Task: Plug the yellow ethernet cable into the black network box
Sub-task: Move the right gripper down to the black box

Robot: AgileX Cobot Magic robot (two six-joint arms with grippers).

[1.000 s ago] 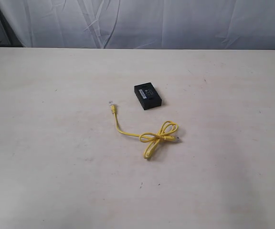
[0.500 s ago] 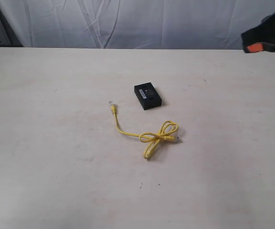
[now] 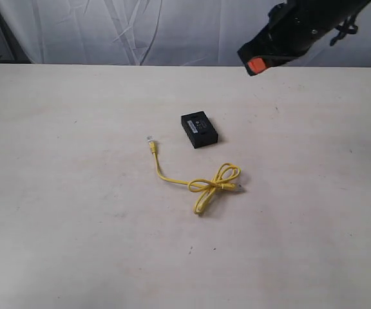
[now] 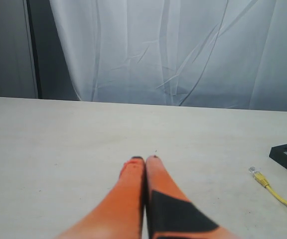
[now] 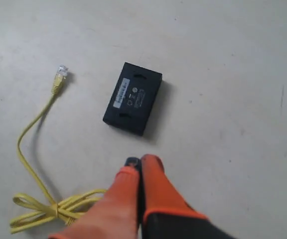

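The black network box [image 3: 199, 130] lay flat near the middle of the tabletop [image 3: 57, 212], a little toward the far edge. The yellow ethernet cable [image 3: 209, 186] lay on its near-edge side, loosely knotted, not touching it, both plugs unplugged. The right gripper [image 3: 255, 65] hung above the tabletop toward the far edge, fingers pressed together, empty. The left gripper [image 4: 144, 159] was likewise closed on nothing.

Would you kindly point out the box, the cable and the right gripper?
box [image 3: 199, 131], exterior view, top face.
cable [image 3: 209, 185], exterior view, the knot.
right gripper [image 5: 140, 160], right wrist view, between the shut fingertips.
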